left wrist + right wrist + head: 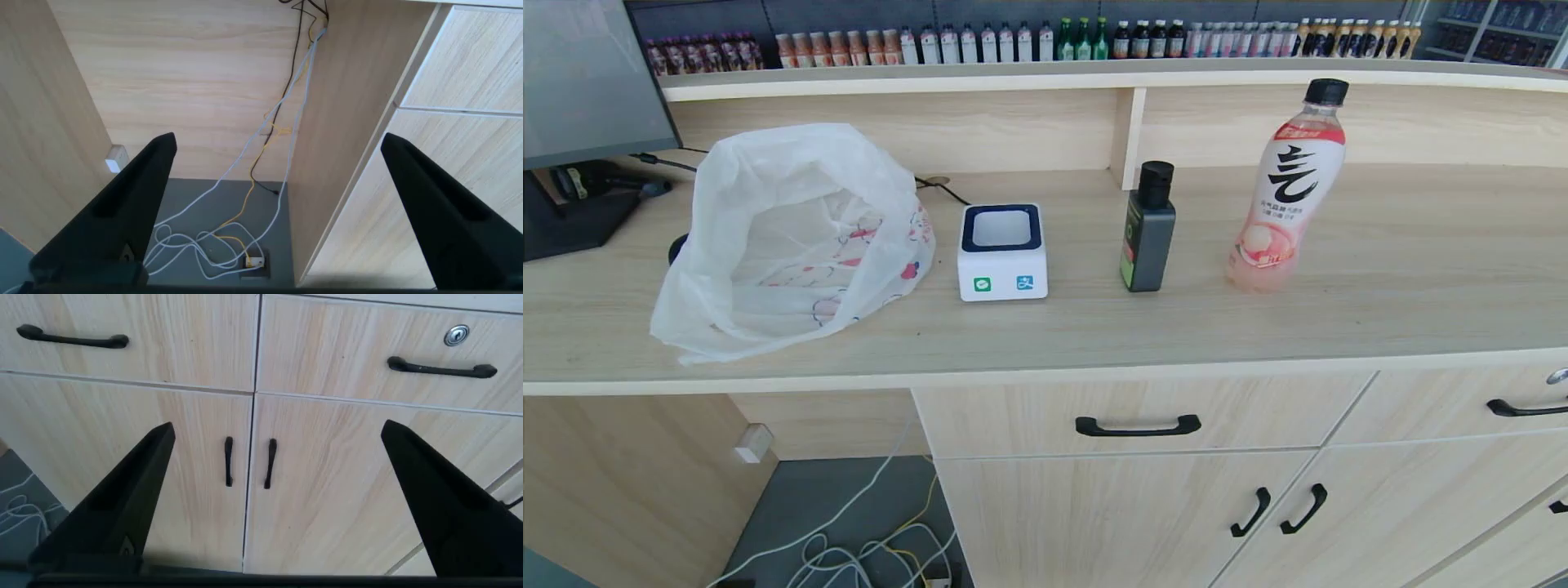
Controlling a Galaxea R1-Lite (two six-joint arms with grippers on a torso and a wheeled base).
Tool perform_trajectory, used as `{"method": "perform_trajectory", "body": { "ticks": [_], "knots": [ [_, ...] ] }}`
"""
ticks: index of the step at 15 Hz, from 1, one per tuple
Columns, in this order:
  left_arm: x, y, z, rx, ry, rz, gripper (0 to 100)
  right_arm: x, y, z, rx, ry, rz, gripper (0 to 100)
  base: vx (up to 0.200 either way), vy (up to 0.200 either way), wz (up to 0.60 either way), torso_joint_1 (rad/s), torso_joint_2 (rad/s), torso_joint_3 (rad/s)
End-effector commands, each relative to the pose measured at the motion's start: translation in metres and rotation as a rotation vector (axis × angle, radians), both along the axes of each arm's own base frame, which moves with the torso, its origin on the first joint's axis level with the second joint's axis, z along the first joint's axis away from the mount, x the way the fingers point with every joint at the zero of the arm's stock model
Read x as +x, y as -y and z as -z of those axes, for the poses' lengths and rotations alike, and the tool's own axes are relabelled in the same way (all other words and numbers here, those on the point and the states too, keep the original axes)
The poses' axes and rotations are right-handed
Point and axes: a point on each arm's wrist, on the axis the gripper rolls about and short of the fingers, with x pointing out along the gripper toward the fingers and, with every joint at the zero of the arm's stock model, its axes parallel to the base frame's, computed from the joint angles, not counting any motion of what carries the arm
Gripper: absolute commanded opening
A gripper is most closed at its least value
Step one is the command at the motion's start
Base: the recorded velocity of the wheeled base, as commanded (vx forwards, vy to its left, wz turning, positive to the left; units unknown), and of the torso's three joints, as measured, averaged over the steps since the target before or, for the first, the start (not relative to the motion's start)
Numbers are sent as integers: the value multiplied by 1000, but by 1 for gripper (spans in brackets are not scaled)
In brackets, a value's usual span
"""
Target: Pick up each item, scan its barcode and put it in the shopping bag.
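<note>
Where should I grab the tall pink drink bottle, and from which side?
Grip the pink drink bottle around its straight labelled middle, probably level from the front edge of the counter with the right gripper. It stands upright, its neck tapers under the cap, and the dark bottle stands apart to its left.

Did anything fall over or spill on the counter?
No, nothing stands out. The pink bottle and black bottle stand upright, the scanner sits flat, and the bag slumps open beside it. No spills on the counter.
</note>
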Motion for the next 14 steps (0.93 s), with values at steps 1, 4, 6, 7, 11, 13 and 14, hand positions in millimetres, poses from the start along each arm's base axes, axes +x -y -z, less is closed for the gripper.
{"method": "perform_trajectory", "body": {
  "ticks": [1, 4, 6, 7, 11, 13, 14],
  "knots": [
    [0, 0, 0, 0, 1, -1, 100, 32, -1, -72, 21, -50, -45, 100, 0, 0, 0, 0, 0, 0],
    [0, 0, 0, 0, 1, 0, 100, 81, -4, -127, -72, 14, -63, 100, 0, 0, 0, 0, 0, 0],
    [0, 0, 0, 0, 1, -1, 100, 102, -9, -142, -86, 63, -111, 100, 0, 0, 0, 0, 0, 0],
    [0, 0, 0, 0, 1, -1, 100, 120, -17, -150, -95, 80, -174, 100, 0, 0, 0, 0, 0, 0],
    [0, 0, 0, 0, 1, 0, 100, 152, -37, -160, -151, 61, -229, 100, 0, 0, 0, 0, 0, 0],
    [0, 0, 0, 0, 1, -1, 100, 173, -58, -166, -147, 81, -312, 100, 0, 0, 0, 0, 0, 0],
    [0, 0, 0, 0, 1, 0, 100, 178, -63, -166, -144, 92, -329, 100, 0, 0, 0, 0, 0, 0]
  ]
}}
